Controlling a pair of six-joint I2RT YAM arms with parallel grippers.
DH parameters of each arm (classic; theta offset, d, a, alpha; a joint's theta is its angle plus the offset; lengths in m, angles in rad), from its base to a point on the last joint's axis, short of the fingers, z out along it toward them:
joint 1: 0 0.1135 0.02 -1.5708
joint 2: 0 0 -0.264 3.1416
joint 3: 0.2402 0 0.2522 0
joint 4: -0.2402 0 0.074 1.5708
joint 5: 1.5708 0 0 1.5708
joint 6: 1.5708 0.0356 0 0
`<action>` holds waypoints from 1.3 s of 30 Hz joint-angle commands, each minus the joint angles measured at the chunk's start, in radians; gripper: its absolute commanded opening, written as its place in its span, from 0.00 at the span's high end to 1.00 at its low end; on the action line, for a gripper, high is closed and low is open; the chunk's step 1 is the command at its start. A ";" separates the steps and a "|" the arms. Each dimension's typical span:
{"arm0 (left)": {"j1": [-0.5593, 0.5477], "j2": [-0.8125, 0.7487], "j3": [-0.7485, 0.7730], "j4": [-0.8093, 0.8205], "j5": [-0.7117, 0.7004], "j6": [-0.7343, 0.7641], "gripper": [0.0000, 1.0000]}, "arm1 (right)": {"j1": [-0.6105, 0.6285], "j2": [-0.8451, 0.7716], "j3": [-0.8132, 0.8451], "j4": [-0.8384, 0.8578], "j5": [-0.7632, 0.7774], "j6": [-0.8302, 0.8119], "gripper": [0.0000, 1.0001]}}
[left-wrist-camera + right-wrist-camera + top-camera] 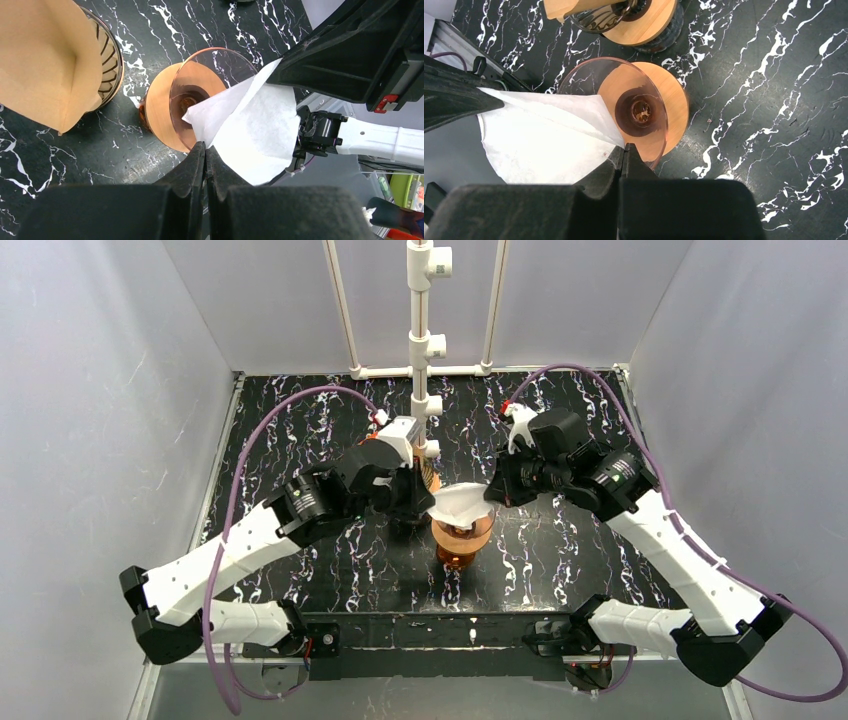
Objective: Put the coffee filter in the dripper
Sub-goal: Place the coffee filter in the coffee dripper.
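Observation:
A white paper coffee filter (458,504) hangs partly unfolded between my two grippers, just above the dripper (463,543), an amber glass cone on a round wooden base. My left gripper (421,502) is shut on the filter's left edge; the left wrist view shows its tips (205,146) pinching the filter (255,125) over the dripper's rim (200,95). The right gripper (491,494) is shut on the opposite edge. In the right wrist view its tips (624,148) meet at a corner of the filter (539,140), beside the dripper's open cone (640,109).
A second dripper holding a brown paper filter (47,60) stands just behind the amber one, close to my left gripper, and its wooden base (644,22) also shows in the right wrist view. A white pipe post (420,340) rises at the back. White walls enclose the marbled black table (560,550).

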 commanded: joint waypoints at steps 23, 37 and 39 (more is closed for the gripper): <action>0.031 -0.006 -0.030 -0.003 0.094 0.081 0.90 | 0.005 -0.034 0.105 -0.064 0.065 -0.075 0.67; 0.031 0.039 -0.007 0.019 0.101 0.076 0.32 | 0.005 -0.032 0.051 -0.025 0.041 -0.048 0.52; 0.031 0.040 -0.008 0.008 0.089 0.072 0.27 | 0.005 -0.027 0.043 -0.024 0.048 -0.042 0.51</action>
